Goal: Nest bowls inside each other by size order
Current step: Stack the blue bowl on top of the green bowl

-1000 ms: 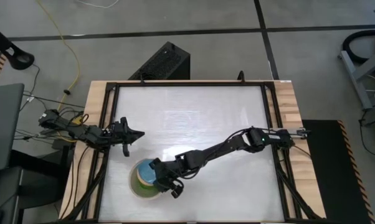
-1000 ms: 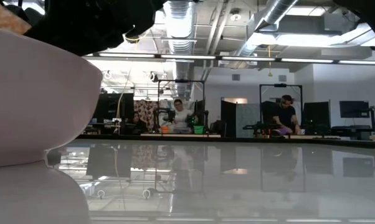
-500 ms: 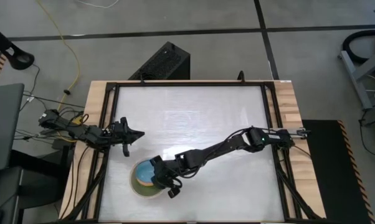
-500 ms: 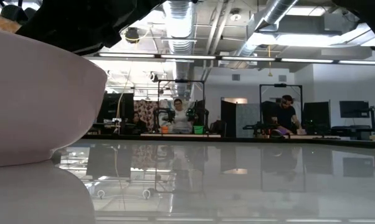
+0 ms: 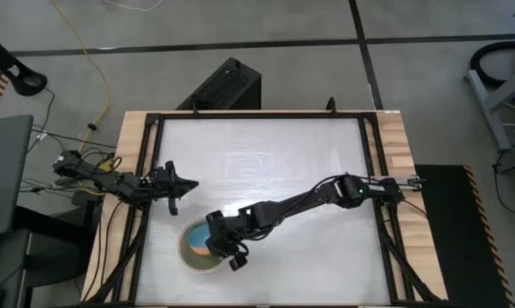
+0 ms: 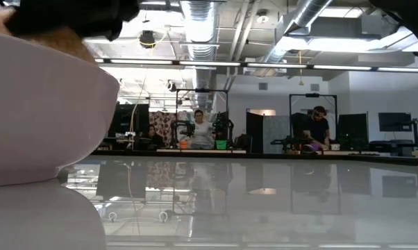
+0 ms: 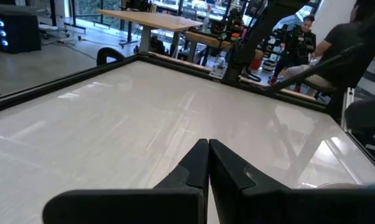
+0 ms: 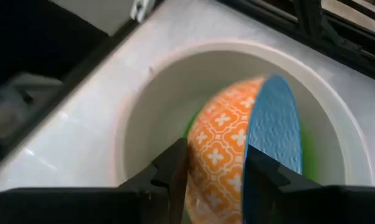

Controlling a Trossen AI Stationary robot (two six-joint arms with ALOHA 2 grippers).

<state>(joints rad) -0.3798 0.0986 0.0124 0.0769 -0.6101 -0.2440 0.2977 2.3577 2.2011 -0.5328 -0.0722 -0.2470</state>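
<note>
At the white surface [image 5: 266, 162]'s seven o'clock, the right claw [image 8: 215, 168] pinches a blue-lined, orange-patterned bowl [image 8: 250, 146] tilted inside the large cream-white plastic bowl [image 8: 150, 118]. The left claw [image 7: 208, 163], pressed together, waits at nine o'clock.

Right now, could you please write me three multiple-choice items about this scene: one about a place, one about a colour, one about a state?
1. Where on the table is the cream bowl?
A. in the middle
B. on the left arm's side
C. on the right arm's side

2. What colour is the outside of the blue bowl in the right gripper?
A. orange with a white pattern
B. black
C. purple

3. How is the left gripper?
A. wide open
B. shut on a bowl
C. shut, empty

Answers:
1 B: the high view shows it on the left half.
2 A: the right wrist view shows the patterned side.
3 C: its fingers meet with nothing between them.
</note>
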